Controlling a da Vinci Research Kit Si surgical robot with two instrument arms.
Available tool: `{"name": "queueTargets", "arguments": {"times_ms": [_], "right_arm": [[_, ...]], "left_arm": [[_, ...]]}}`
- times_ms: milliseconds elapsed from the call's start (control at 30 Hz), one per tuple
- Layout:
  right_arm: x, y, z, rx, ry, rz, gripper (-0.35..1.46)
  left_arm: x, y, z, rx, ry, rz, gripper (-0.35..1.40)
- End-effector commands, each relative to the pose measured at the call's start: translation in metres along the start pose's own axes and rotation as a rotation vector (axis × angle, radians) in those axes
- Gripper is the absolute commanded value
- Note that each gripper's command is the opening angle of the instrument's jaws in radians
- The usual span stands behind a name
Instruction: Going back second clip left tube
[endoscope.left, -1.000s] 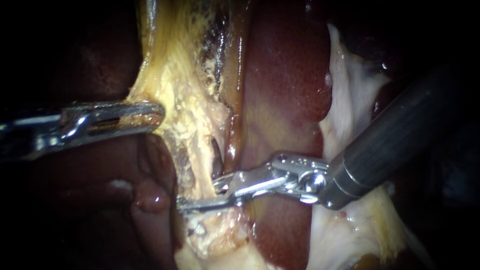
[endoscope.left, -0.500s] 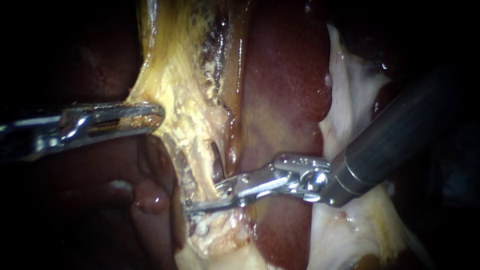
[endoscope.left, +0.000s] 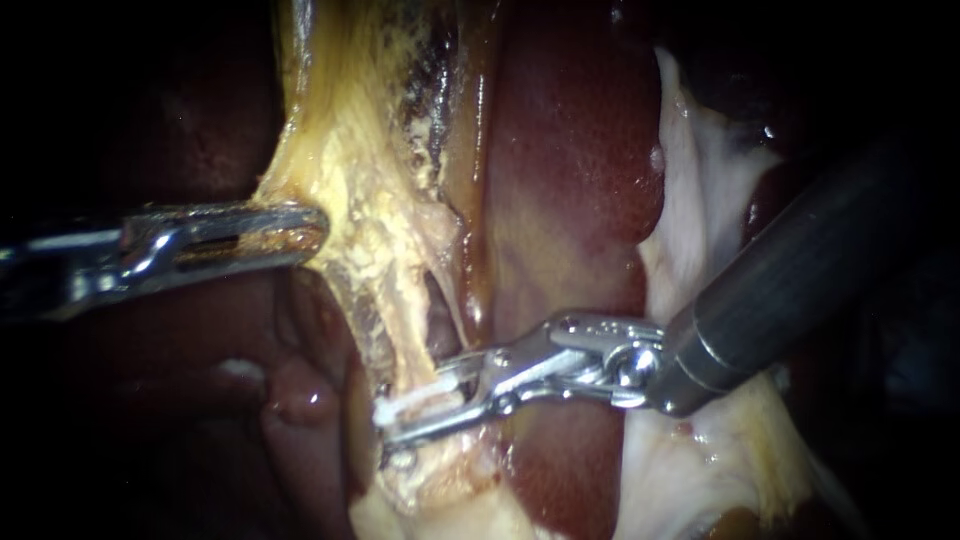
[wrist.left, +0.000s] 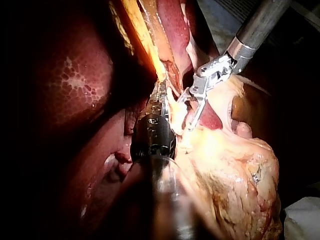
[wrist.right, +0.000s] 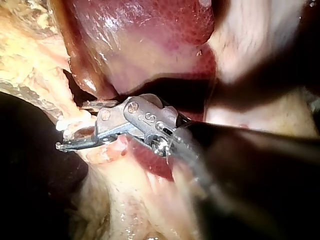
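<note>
Backing off to the right against the tissue, my right instrument (endoscope.left: 430, 408) has drawn its tip back from beyond the left tube (endoscope.left: 392, 335) and parted its claw since a second ago, and a white clip (endoscope.left: 408, 400) that was hidden then now shows. That clip lies crosswise on the left tube, low on the yellow strand and just below the dark slit (endoscope.left: 432, 310) beside it. The right claw stands open around the clip: one half runs just under it and the other sits above, with a clear gap showing in both the endoscope and right wrist views. Whether either half touches the clip I cannot tell. My left instrument (endoscope.left: 300, 230) has not shifted; its claw is closed on the edge of the yellow tissue (endoscope.left: 350, 170), which tents toward the left. Dark red liver (endoscope.left: 570, 180) lies behind the right instrument
</note>
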Motion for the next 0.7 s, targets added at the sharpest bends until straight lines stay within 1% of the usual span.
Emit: {"name": "queueTargets", "arguments": {"times_ms": [33, 200, 333, 433, 533, 567, 700], "right_arm": [[0.0, -0.0001, -0.0001, -0.006, 0.002, -0.02, 0.55], [0.0002, -0.0003, -0.0011, -0.025, 0.006, -0.071, 0.57], [0.001, -0.0009, -0.0033, -0.049, 0.014, -0.115, 0.58], [0.0022, -0.0017, -0.006, -0.074, 0.021, -0.167, 0.58], [0.0035, -0.0027, -0.0091, -0.103, 0.027, -0.243, 0.58], [0.004, -0.0032, -0.0103, -0.116, 0.029, -0.282, 0.58], [0.0059, -0.0046, -0.0143, -0.14, 0.074, -0.375, 0.59]], "left_arm": [[0.0, 0.0, 0.0, 0.0, 0.0, 0.0, -0.35], [0.0, 0.0, 0.0, 0.0, 0.0, 0.0, -0.35], [0.0, 0.0001, -0.0001, 0.001, 0.0, 0.0, -0.35], [0.0, 0.0001, -0.0002, 0.001, 0.001, 0.0, -0.35], [0.0, 0.0002, -0.0002, 0.001, 0.001, 0.0, -0.35], [0.0, 0.0002, -0.0001, 0.001, 0.001, 0.0, -0.35], [0.0, 0.0004, 0.0, 0.002, 0.001, 0.001, -0.35]]}}
